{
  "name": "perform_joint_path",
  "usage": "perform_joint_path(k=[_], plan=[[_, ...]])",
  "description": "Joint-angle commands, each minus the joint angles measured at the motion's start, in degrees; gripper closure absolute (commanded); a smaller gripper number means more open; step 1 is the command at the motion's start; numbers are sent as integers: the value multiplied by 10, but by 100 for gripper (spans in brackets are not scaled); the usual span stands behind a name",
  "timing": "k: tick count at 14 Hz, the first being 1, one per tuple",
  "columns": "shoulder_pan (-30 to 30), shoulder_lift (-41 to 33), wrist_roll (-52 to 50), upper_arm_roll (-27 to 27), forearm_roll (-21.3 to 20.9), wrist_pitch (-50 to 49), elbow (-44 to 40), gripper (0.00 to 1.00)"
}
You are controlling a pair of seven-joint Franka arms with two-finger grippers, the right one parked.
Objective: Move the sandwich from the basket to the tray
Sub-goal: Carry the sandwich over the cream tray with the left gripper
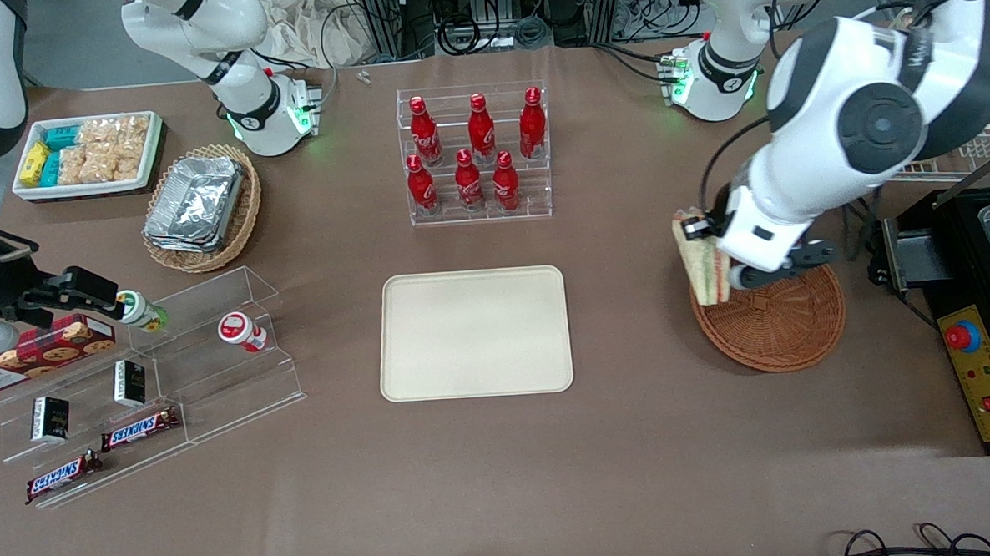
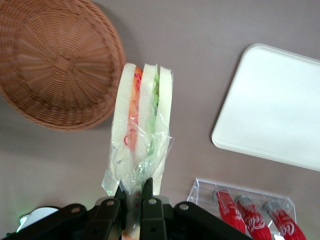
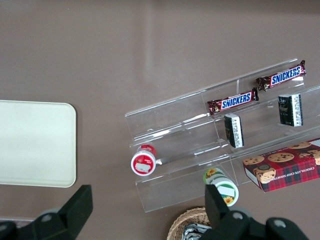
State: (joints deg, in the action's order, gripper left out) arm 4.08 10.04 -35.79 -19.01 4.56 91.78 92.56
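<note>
Now the tray [image 1: 474, 332] lies bare on the table [image 1: 504, 495], well apart from the basket [image 1: 777, 320]. Above the basket's edge, the gripper [image 2: 134, 196] holds the sandwich [image 2: 141, 127] pinched tight; carrying over and putting down remain.

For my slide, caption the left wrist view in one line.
Gripper shut on wrapped sandwich, lifted clear of empty basket.
</note>
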Motion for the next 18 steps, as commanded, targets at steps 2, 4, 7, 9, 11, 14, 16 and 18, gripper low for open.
perform_joint_path(k=[2,4,7,9,11,14,16,18], plan=[[66,50,2,-9,-41,23,-35,100],[111,73,0,-9,-50,52,-36,100],[137,109,-62,-9,-53,133,-33,100],[152,152,-94,-9,-53,191,-34,100],[156,176,-113,-9,-53,226,-33,100],[164,221,-145,-9,-53,283,-34,100],[179,242,-157,-7,-66,304,-32,100],[179,259,-158,-7,-82,327,-31,100]])
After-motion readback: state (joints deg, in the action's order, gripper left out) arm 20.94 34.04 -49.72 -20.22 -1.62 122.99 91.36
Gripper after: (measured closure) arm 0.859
